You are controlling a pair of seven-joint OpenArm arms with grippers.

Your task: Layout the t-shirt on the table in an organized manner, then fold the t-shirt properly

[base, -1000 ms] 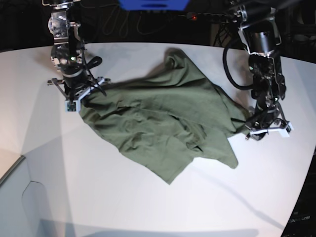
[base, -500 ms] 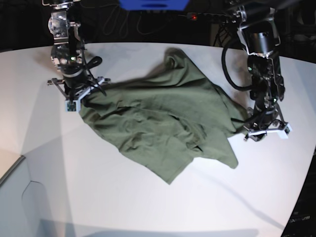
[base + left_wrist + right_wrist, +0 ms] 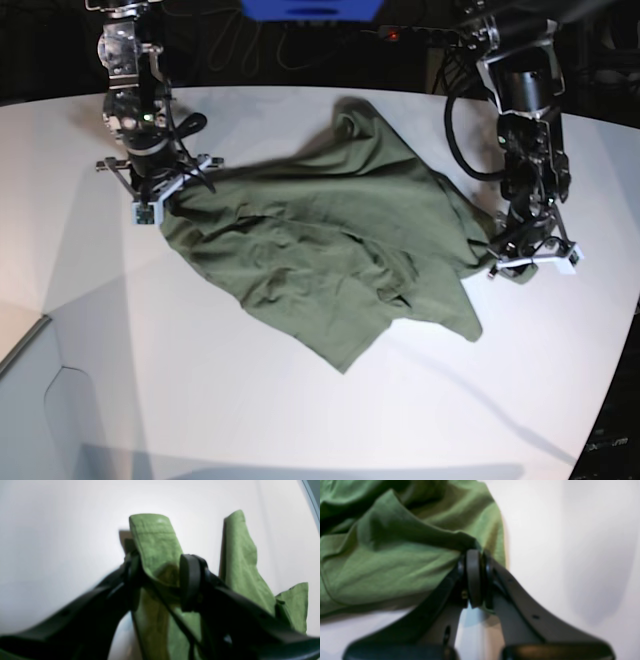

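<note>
Spreading-out stage: an olive t-shirt [image 3: 330, 250] lies crumpled across the middle of the white surface [image 3: 250, 400], not yet flat. The right hand [image 3: 473, 580], at ten o'clock in the base view, is clamped tight on a pinch of the cloth's edge. The left hand [image 3: 160, 580], at three o'clock, stands half-spread with a fold of cloth between its fingers [image 3: 190, 580]; whether it grips is unclear. Next move, by the look of it: secure that fold, then draw both edges apart to smooth the bunched centre. Dark cables [image 3: 250, 45] lie beyond the far rim at twelve o'clock, out of the way.
</note>
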